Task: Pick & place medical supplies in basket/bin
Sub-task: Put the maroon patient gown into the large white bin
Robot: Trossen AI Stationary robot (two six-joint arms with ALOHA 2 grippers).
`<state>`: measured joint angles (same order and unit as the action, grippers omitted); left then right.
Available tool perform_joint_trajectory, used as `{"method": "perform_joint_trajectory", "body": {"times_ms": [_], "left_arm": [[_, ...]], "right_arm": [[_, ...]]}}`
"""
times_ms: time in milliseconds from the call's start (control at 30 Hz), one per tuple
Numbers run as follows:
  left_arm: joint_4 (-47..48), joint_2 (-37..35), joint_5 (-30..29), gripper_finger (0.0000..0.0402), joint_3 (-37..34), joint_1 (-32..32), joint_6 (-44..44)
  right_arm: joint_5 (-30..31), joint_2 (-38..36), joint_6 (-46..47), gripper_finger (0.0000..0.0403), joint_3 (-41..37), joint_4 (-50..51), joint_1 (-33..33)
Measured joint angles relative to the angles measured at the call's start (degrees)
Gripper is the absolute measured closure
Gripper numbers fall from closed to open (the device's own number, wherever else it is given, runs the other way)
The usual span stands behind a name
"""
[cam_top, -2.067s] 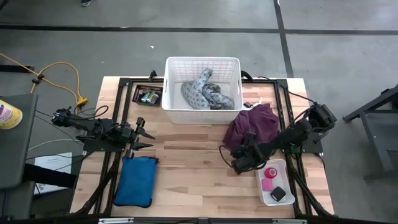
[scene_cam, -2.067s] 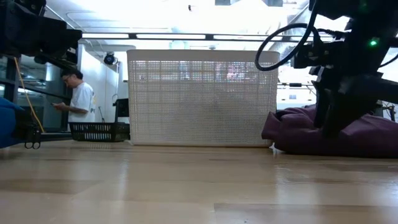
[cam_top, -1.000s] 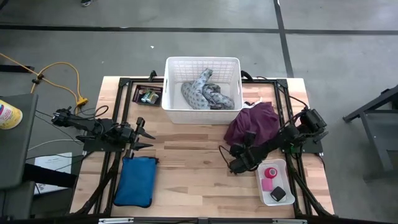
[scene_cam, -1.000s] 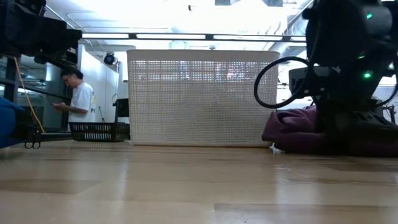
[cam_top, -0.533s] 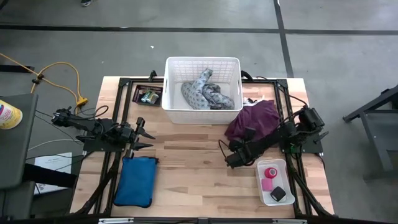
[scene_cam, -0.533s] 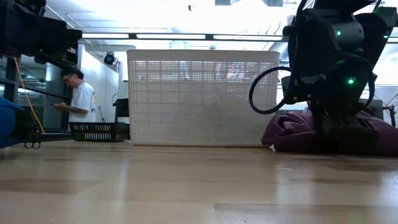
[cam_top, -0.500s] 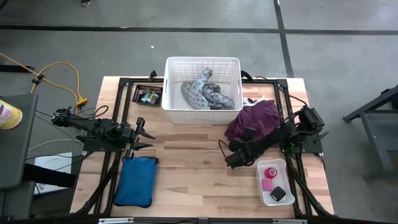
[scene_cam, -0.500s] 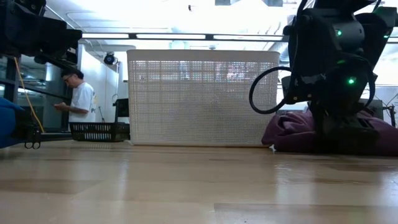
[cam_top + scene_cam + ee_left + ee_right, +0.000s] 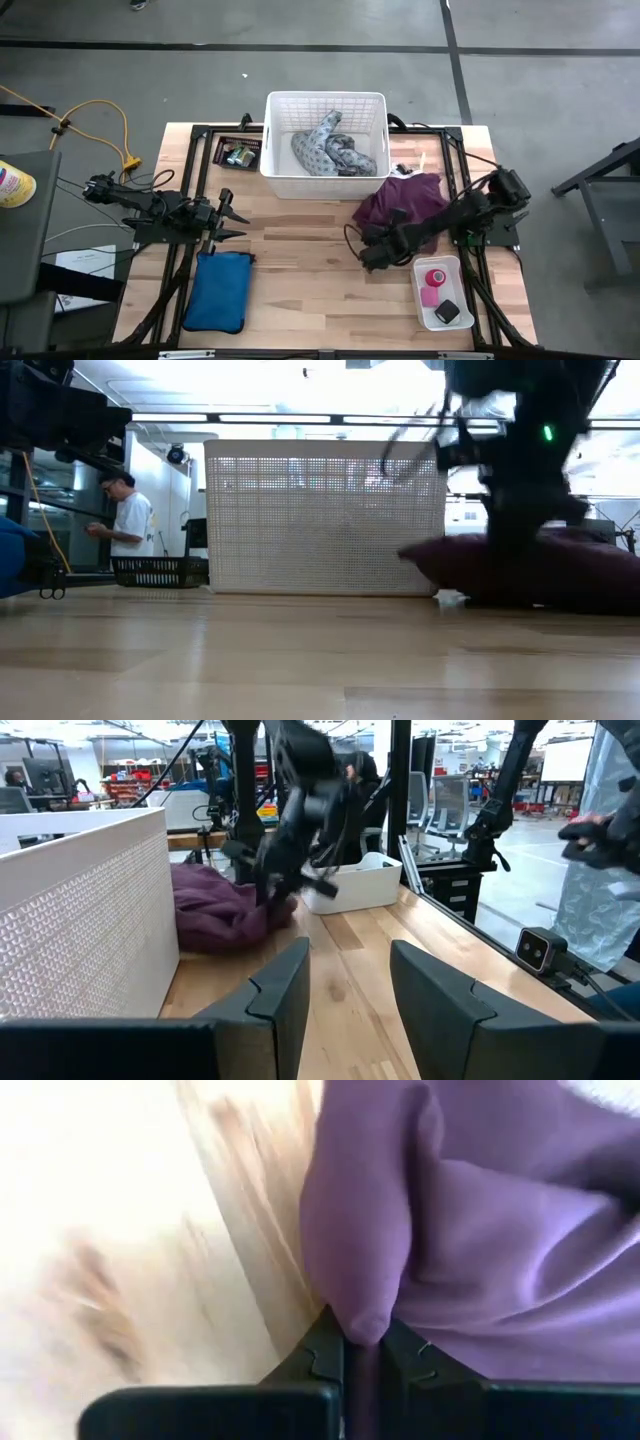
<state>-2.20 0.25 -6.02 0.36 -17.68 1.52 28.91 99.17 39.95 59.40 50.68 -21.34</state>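
The right arm reaches low across the table; the right gripper is clamped on a fold of the purple cloth, which trails behind it toward the white basket. In the low view the arm is blurred, apparently lifting the cloth edge. The left gripper waits, fingers spread

Counter middle was bare wood, open to pass between the blue pouch on the left and the right arm. White basket blocked the far edge. Purple cloth and right gripper crowded the right side; small white tray sat just beside them, near corner.
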Motion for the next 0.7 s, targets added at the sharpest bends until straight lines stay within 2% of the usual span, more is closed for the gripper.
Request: {"method": "perform_joint_trajectory", "body": {"times_ms": [133, 367, 700], "left_arm": [[0.0, 0.0, 0.0, 0.0267, 0.0, 0.0, 0.02], [0.0, -0.01, 0.0, 0.0267, 0.0, 0.0, 0.01], [0.0, -0.01, -0.02, 0.0267, 0.0, 0.0, 0.0]], "right_arm": [[-1.21, -5.04, -0.45, 0.0392, 2.3, -2.24, 0.02], [-2.92, -13.52, 0.62, 0.0392, 2.8, -12.7, 0.11], [-1.89, -18.17, -3.13, 0.0393, 2.8, -28.91, 0.22]]}}
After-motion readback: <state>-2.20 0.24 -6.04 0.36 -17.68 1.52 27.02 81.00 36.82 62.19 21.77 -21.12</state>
